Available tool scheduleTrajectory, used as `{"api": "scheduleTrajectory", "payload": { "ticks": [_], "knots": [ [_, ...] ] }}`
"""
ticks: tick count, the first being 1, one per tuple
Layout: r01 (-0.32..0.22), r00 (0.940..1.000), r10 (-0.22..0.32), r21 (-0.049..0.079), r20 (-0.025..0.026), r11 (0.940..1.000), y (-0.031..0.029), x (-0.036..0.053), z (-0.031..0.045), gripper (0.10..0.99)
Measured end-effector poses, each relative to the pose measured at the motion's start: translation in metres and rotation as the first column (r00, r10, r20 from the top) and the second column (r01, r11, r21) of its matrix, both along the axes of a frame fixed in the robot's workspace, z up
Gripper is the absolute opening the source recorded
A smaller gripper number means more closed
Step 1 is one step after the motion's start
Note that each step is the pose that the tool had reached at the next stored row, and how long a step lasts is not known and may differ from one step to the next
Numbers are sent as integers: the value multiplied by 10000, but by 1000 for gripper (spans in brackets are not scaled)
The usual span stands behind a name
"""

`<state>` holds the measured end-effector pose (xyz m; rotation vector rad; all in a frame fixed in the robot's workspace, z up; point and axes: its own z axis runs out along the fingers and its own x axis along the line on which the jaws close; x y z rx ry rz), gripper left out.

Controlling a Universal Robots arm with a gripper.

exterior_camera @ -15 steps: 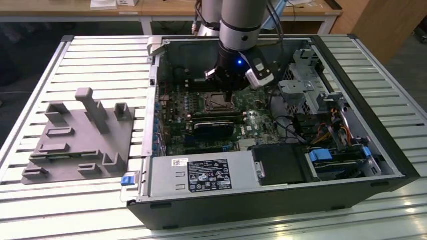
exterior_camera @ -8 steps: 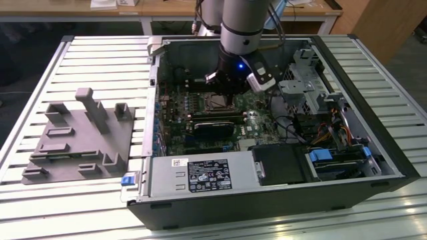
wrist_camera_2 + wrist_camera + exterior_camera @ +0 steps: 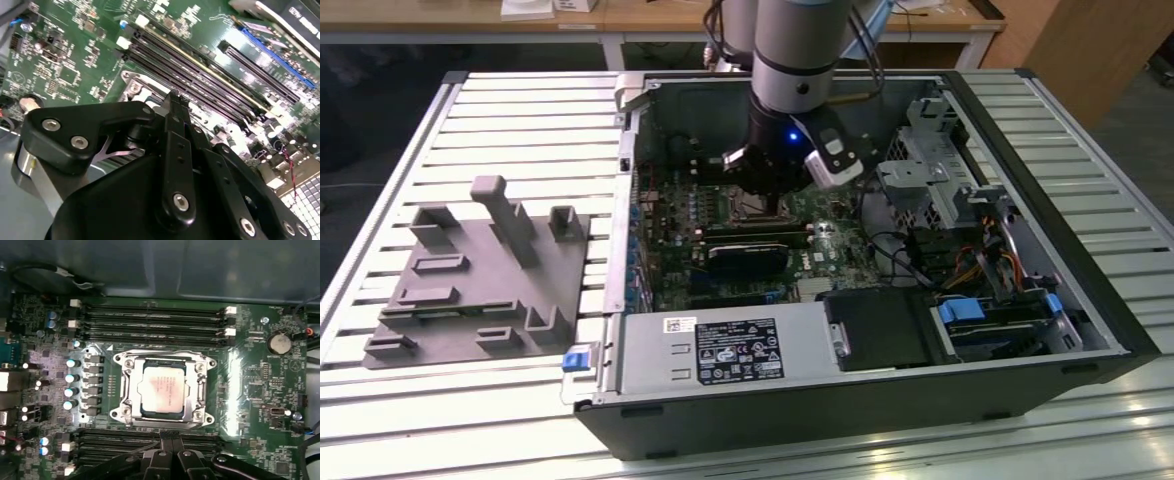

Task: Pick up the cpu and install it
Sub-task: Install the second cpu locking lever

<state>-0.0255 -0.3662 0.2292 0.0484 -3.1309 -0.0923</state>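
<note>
The cpu (image 3: 161, 391), a small silvery square chip, lies flat inside the metal-edged socket frame (image 3: 123, 390) on the green motherboard in the first wrist view. My gripper (image 3: 168, 440) hangs just beside the socket, its black fingers pressed together with nothing between them. In the second wrist view the gripper (image 3: 173, 102) tips point down toward a corner of the socket frame (image 3: 134, 88). The exterior view shows the gripper (image 3: 767, 195) low inside the open computer case (image 3: 854, 400), right over the socket area.
Memory slots (image 3: 150, 320) run along both sides of the socket. Drive cages and cables (image 3: 961, 220) crowd the case at the exterior view's right. A power supply (image 3: 720, 350) sits at the case's near wall. The grey fixture plate (image 3: 467, 290) with upright blocks lies on the slatted table.
</note>
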Motion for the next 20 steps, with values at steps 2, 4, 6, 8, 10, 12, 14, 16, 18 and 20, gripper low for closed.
{"api": "scheduleTrajectory", "payload": {
  "ticks": [2, 4, 6, 8, 10, 12, 14, 16, 18, 20],
  "knots": [
    [0, 10000, 0, -2, 0, 10000, -2, -28, -5, 106],
    [0, 10000, 0, -3, -3, 10000, -3, -49, -14, 106],
    [-1, 10000, 1, 3, -13, 10000, -4, -59, -31, 106],
    [-1, 10000, 1, 60, -43, 10000, -6, -60, -39, 106],
    [1, 10000, 0, 114, -58, 9999, -18, -60, -52, 106],
    [1, 10000, 0, 166, -64, 9999, -52, -60, -59, 106],
    [1, 10000, 1, 259, -69, 9997, -85, -61, -62, 106],
    [1, 10000, 2, 415, -73, 9991, -107, -62, -63, 106],
    [2, 10000, 3, 632, -74, 9980, -124, -63, -64, 106],
    [2, 10000, 3, 722, -73, 9974, -143, -68, -69, 106]
  ]
}}
